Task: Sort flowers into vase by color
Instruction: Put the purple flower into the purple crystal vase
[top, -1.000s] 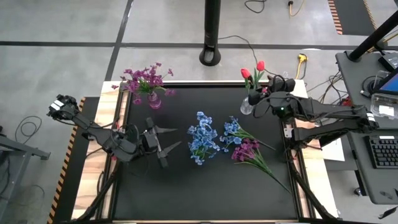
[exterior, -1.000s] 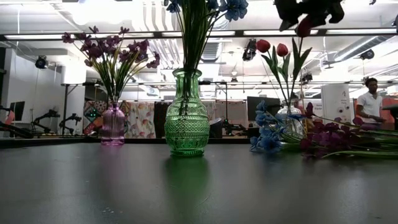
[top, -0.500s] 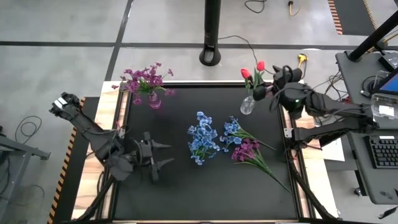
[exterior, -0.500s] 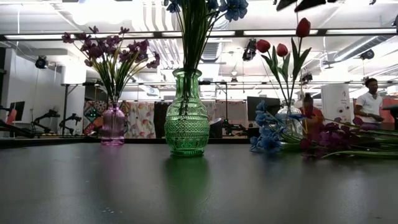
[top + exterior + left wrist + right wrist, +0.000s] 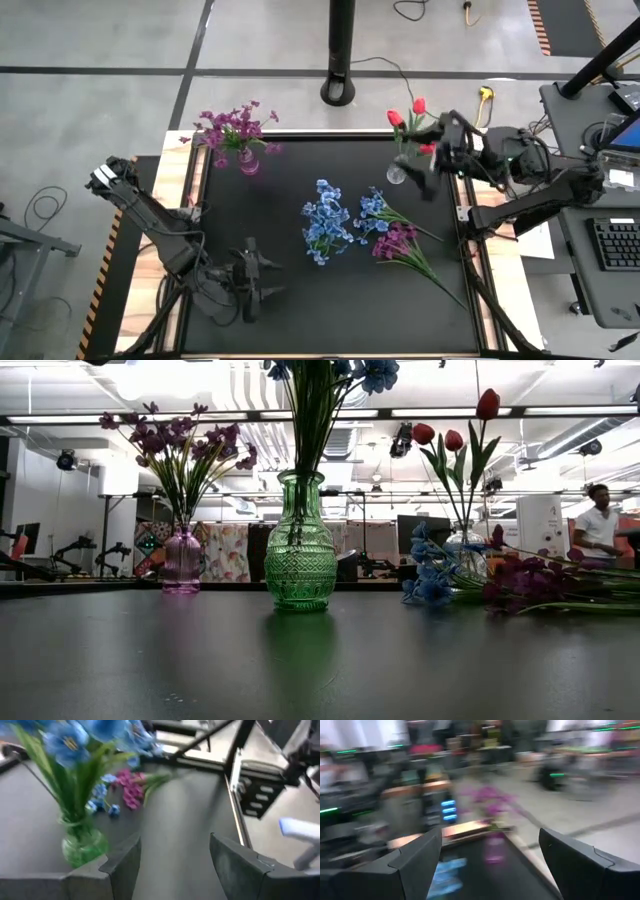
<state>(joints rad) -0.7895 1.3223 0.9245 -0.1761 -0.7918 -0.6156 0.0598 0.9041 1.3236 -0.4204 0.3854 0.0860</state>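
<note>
Black table (image 5: 340,300), blue flowers (image 5: 325,222) in green vase (image 5: 300,545), left tool (image 5: 262,280) – right tool (image 5: 425,172) – both open, empty

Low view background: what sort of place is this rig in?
Probably an open-plan robotics lab or workshop: exposed ceiling ducts with strip lights, other robot arms on benches behind the table, and a person standing at right.
</note>
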